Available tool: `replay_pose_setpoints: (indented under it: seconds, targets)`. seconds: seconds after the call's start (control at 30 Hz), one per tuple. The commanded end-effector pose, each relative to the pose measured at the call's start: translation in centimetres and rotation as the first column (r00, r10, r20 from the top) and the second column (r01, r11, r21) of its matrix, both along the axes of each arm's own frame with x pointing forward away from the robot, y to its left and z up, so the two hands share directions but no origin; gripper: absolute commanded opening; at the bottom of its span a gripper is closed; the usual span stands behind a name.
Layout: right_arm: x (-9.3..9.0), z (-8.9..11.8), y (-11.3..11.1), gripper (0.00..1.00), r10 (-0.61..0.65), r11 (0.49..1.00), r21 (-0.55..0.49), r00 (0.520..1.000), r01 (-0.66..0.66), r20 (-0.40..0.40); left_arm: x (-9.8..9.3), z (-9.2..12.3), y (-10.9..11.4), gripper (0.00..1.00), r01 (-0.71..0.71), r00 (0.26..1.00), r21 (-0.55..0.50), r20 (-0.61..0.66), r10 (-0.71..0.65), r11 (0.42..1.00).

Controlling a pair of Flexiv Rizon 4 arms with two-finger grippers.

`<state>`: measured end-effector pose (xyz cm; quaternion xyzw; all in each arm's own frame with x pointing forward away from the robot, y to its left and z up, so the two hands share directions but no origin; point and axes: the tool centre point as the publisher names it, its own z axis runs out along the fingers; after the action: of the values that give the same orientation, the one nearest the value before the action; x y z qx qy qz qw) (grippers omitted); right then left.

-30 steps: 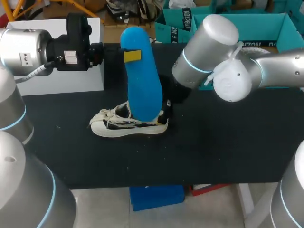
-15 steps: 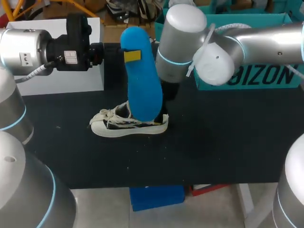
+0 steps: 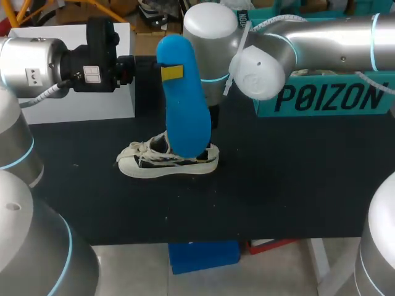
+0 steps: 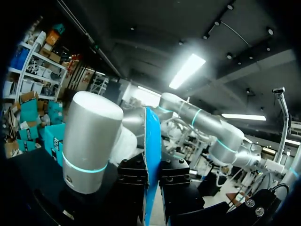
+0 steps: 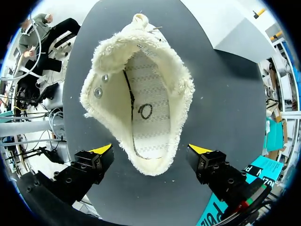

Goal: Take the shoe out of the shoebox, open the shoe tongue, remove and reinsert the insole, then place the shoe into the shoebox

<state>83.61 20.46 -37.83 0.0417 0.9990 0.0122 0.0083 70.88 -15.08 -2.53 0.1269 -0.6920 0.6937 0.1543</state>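
The shoe [image 5: 141,99] lay on the table [image 3: 296,185] directly beneath the right gripper [image 5: 153,150]. That gripper's fingers stood wide open across the shoe's width and held nothing. The left gripper [image 4: 149,176] was clamped on the upright insole [image 3: 185,105], whose lower end sat in the shoe's opening.

Left tool [image 4: 151,175] level and clamped tight (one yellow tip visible); right tool [image 5: 153,150] downward, spread wide.
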Motion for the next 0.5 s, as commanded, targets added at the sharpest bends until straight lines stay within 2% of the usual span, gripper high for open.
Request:
replay_pose_setpoints:
  seconds: [0.03,0.37,0.5]
  targets:
    - [-0.04,-0.12,0.41,1.0,-0.002,1.0,-0.029,1.0,0.002,-0.001,-0.1,-0.07,-0.13,0.0,-0.004,1.0,0.001,0.0,0.004,1.0]
    - [-0.32,-0.02,0.27,1.0,0.005,1.0,-0.014,1.0,-0.005,0.013,-0.1,-0.07,-0.13,0.0,-0.004,1.0,0.001,0.0,0.004,1.0]
    - [-0.35,0.1,0.19,1.0,0.004,1.0,0.024,1.0,-0.005,0.023,-0.1,-0.07,-0.13,0.0,-0.004,1.0,0.001,0.0,0.004,1.0]
